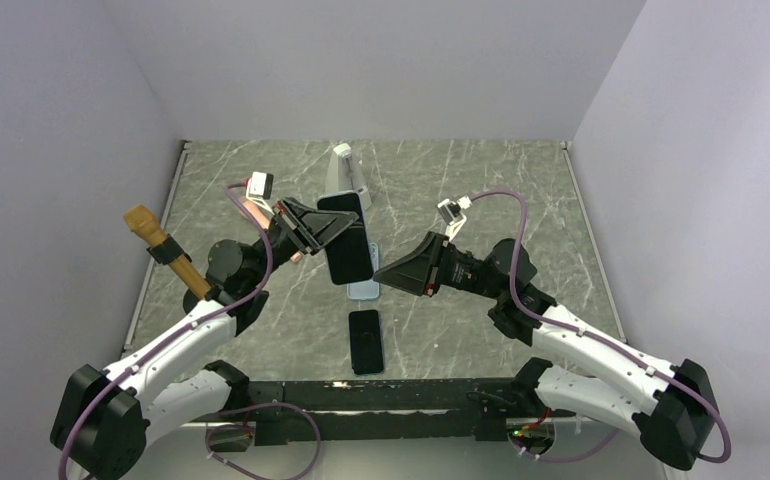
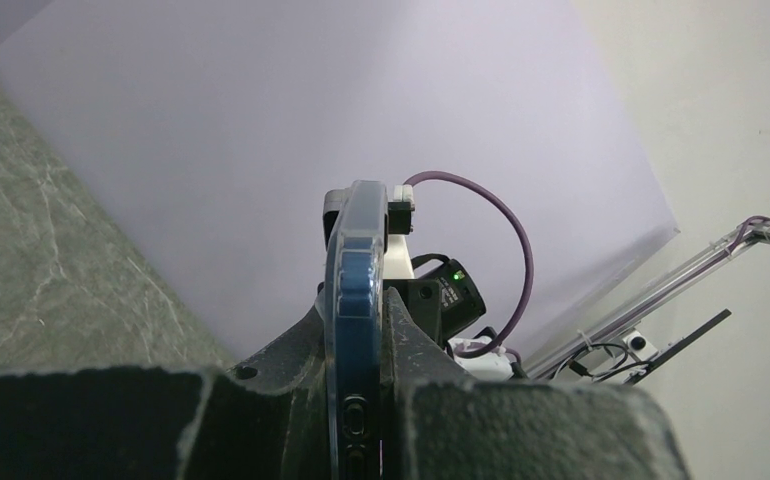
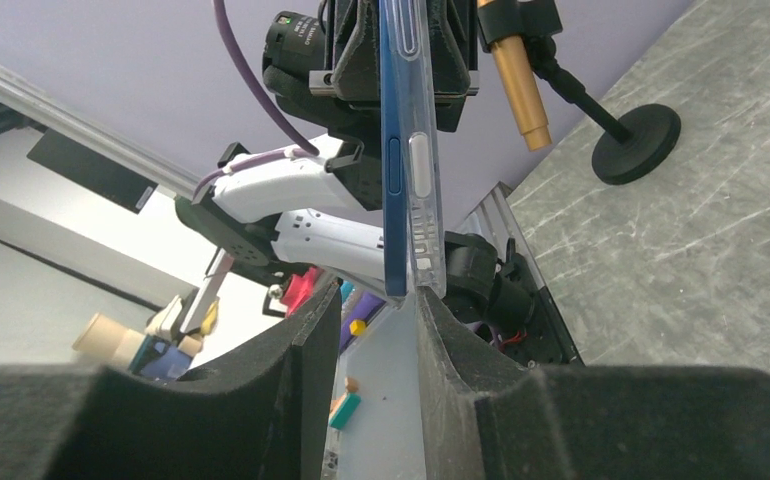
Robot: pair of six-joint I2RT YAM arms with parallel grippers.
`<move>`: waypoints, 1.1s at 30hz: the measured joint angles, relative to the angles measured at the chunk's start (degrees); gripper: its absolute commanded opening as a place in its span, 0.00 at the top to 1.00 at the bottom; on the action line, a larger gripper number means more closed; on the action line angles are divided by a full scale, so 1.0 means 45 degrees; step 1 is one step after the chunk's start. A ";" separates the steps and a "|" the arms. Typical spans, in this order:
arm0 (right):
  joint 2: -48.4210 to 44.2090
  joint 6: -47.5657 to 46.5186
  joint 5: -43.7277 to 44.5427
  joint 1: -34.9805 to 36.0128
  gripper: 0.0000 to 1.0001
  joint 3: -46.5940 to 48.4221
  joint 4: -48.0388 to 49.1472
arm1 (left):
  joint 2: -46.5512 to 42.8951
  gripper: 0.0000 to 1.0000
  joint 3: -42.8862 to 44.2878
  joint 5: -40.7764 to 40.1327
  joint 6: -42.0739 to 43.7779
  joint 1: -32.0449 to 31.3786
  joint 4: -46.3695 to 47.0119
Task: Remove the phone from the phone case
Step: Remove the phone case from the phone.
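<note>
**Table** (image 1: 521,200): dark grey-green slab with pale marble veining and a light metal strip along its left and right edges. White walls close it in on three sides.

**Items resting on it:**
- Black phone (image 1: 365,341): lies flat, long axis running front to back, centred near the front edge.
- Pale blue flat item (image 1: 364,291): just behind the black phone and partly hidden from above, so it cannot be told what it is.
- Grey-white upright piece (image 1: 345,165): stands at centre rear.
- Stand with a round black base (image 3: 644,140): at the left side, its thin rod carrying a tilted brown cylinder (image 1: 146,225).
- Black mounting bar (image 1: 401,395): runs across the near edge.
</note>
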 measured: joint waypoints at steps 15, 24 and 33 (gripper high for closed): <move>0.1078 0.1122 -0.0651 -0.0063 0.64 -0.0214 0.1875 | -0.0311 1.00 0.0457 0.0194 0.1491 -0.0185 -0.1185; 0.2093 0.1705 -0.1073 0.0015 0.65 -0.0262 0.3351 | -0.0928 1.00 0.0884 0.0000 0.3235 -0.0685 -0.2574; 0.3079 0.1205 -0.1579 -0.0039 0.77 0.0102 0.3929 | 0.0340 1.00 0.0840 0.0029 0.2137 -0.0816 -0.1462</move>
